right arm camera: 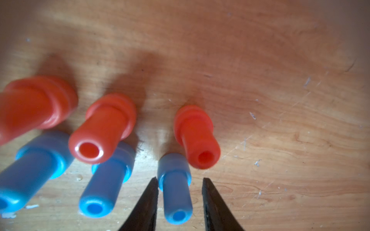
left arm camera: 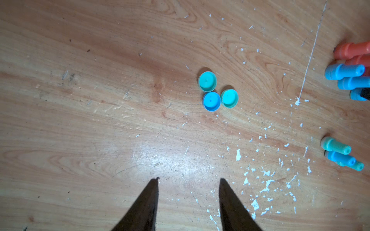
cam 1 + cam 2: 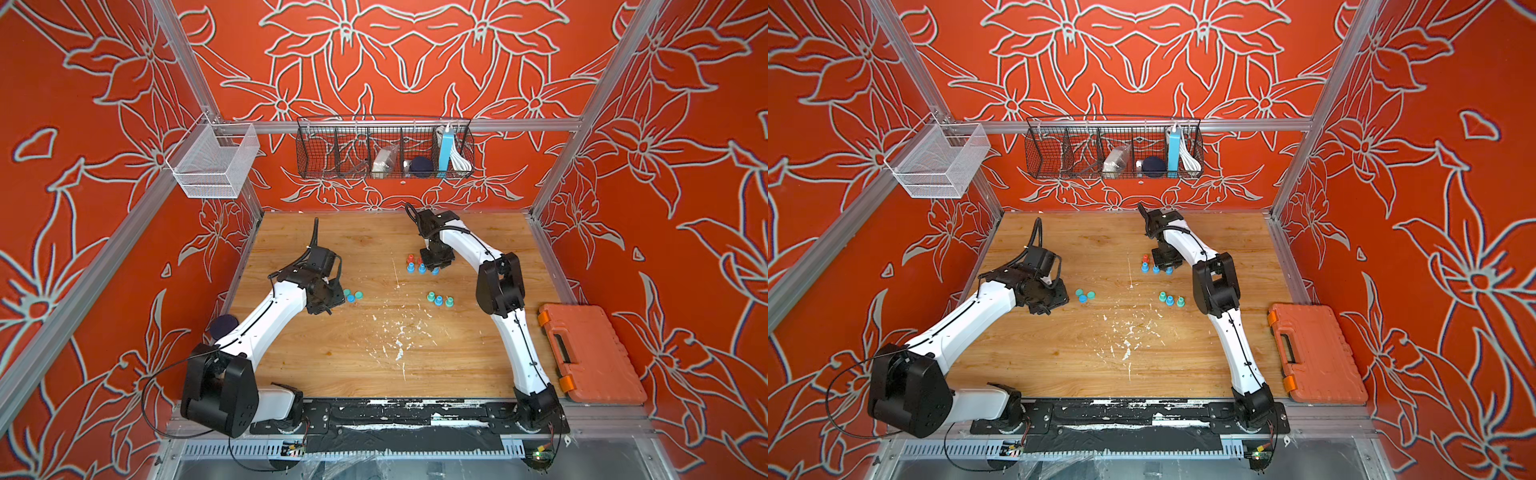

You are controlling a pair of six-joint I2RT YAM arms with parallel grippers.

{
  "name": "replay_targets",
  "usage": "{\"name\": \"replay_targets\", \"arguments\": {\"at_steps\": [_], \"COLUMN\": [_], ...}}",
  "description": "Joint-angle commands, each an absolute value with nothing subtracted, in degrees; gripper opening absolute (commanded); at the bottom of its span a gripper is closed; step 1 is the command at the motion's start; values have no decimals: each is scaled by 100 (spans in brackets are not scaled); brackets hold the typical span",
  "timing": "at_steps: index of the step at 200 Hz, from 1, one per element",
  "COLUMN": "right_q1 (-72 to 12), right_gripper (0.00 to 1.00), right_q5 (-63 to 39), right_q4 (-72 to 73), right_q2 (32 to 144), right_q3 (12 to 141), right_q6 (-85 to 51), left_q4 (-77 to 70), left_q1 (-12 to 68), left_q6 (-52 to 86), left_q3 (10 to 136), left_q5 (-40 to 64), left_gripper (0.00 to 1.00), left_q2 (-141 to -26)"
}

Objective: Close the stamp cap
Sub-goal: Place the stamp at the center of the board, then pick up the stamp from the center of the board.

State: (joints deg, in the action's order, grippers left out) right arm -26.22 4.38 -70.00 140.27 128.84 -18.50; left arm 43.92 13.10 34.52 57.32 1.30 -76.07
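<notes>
Black fingertips of our right gripper [image 1: 180,180] sit closest to the lens, parted on either side of a small upright blue plastic stamp [image 1: 176,192] with space visible beside it, so we clamp nothing. Two more blue stamps [image 1: 108,180] and three orange-red stamps [image 1: 104,128] stand bunched just beside it. Our left gripper [image 2: 189,179] hangs parted and empty above the scuffed, white-flecked wooden tabletop [image 2: 80,120]. Ahead of it we see three loose round plastic caps [image 2: 229,98] touching in a cluster: two teal caps [image 2: 207,81] and one blue cap [image 2: 211,101]. In a top view these caps [image 3: 352,296] lie just beside that gripper, well apart from a row of three teal and blue stamps [image 3: 439,300] near our right arm's elbow [image 3: 498,286]
</notes>
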Motion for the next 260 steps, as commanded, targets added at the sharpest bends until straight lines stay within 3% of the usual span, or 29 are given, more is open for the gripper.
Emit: {"name": "replay_targets", "arguments": {"at_steps": [1, 87, 131, 182, 260], "right_q1": [-2592, -2617, -2601, -2470, -2268], "right_gripper": [39, 40, 40, 40, 39], "right_q5": [501, 483, 354, 193, 288], "right_q4": [-7233, -7378, -6919, -6508, -6483], "right_q2": [13566, 13014, 12678, 12750, 13431], "right_q3": [13043, 12817, 11998, 11388, 11863], "right_q6": [-1903, -1896, -2063, -2268, -2040], "left_q4": [4457, 4416, 4413, 4387, 4447], "left_q1": [1274, 1279, 1275, 1275, 1279], "left_q6": [3446, 3360, 3364, 3382, 3355], "left_q3": [5769, 6121, 6155, 5946, 5822], "left_q5": [97, 178, 182, 163, 111], "left_gripper": [50, 50, 50, 50, 49], "left_q2": [-7493, -7827, -7844, -7711, -7620]}}
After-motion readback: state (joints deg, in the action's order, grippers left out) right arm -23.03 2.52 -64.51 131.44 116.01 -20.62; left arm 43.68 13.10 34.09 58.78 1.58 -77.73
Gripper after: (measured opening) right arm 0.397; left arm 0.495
